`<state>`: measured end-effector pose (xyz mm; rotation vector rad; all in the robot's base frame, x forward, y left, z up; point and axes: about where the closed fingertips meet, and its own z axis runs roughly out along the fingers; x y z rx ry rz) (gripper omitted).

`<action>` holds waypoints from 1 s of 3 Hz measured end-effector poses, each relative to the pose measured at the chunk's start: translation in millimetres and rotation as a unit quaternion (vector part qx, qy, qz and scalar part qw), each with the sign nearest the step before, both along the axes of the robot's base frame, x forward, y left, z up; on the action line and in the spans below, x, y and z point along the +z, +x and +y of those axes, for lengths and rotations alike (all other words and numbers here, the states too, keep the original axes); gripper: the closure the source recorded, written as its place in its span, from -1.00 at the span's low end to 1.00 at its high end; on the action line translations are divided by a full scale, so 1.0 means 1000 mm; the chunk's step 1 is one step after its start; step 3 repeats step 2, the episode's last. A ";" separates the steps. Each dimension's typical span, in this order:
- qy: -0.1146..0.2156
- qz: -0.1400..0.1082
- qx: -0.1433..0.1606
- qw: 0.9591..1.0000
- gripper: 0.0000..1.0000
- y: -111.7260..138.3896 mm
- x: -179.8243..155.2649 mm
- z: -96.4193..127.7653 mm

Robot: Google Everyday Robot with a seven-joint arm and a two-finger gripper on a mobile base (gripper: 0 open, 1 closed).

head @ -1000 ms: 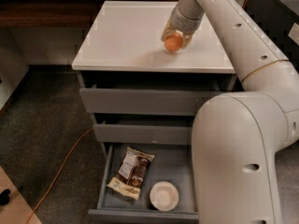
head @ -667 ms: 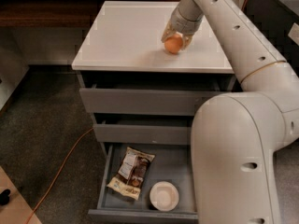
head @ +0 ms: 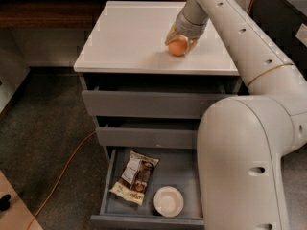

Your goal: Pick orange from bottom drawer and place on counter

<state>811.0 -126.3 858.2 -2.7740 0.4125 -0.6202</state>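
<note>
End effector (head: 178, 42) releases one orange (head: 177, 48) on the counter (head: 124, 37); bottom drawer (head: 144, 221) holds one bowl (head: 168, 201), one snack packet (head: 135, 177).

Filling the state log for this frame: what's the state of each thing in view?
orange: resting on the counter, at the gripper
gripper: low over the counter, at the orange
bottom drawer: pulled open
middle drawer: slightly ajar
top drawer: slightly ajar
snack bag: lying flat in the bottom drawer
white bowl: upright, empty, in the bottom drawer
</note>
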 end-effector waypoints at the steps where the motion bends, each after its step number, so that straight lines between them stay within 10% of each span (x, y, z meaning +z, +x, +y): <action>1: 0.002 -0.003 -0.003 1.000 -1.00 0.001 0.000 -0.001; 3: 0.002 -0.003 -0.003 1.000 -1.00 0.001 0.000 -0.001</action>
